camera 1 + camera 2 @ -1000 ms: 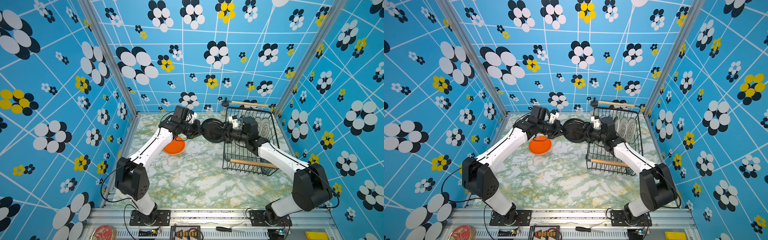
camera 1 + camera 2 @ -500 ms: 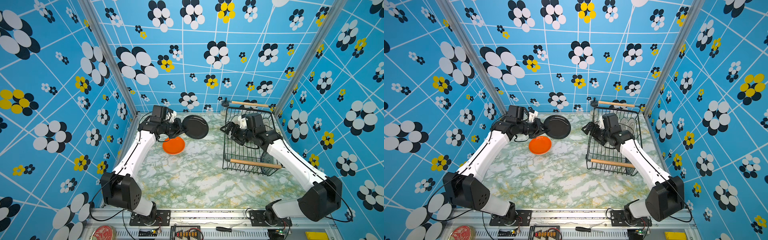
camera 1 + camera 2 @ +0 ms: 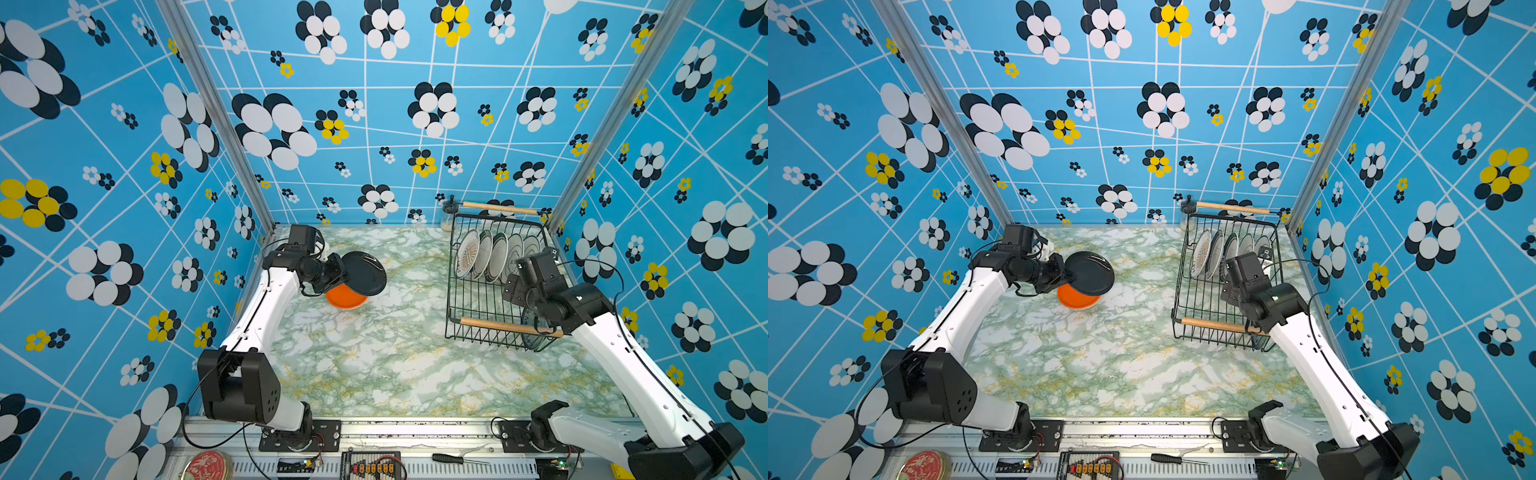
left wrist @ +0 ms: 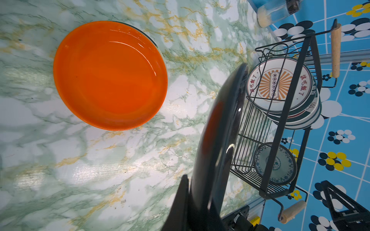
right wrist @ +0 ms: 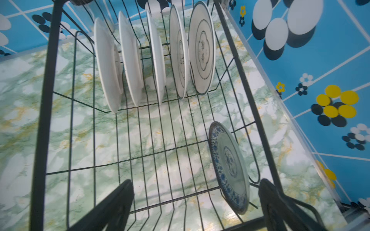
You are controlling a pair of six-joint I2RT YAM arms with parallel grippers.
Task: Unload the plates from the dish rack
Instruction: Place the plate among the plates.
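My left gripper point(image 3: 341, 273) point(image 3: 1065, 274) point(image 4: 197, 192) is shut on the rim of a black plate point(image 3: 365, 274) point(image 3: 1090, 272) point(image 4: 222, 130), held tilted just above an orange plate point(image 3: 347, 302) point(image 3: 1077, 302) point(image 4: 110, 76) lying on the table. The dish rack point(image 3: 498, 218) point(image 3: 1229, 216) point(image 5: 50, 80) stands at the back right. Several white plates point(image 3: 490, 253) point(image 5: 130, 60) point(image 4: 278, 84) stand upright in it. A blue-patterned plate point(image 3: 532, 337) point(image 5: 230, 166) leans near its front handle. My right gripper point(image 3: 512, 289) point(image 5: 196, 186) hangs open over the rack beside that plate, holding nothing.
A glass jar point(image 3: 448, 216) point(image 4: 272, 12) stands behind the rack's far left corner. Patterned walls close in the table on three sides, the right one close to the rack. A red tin point(image 3: 208, 465) and a screwdriver point(image 3: 453, 458) lie on the front rail.
Both grippers were at the black plate mid-table. The right one let go, opened wide and drew back over the rack. The left arm carried the plate left, above the orange plate.
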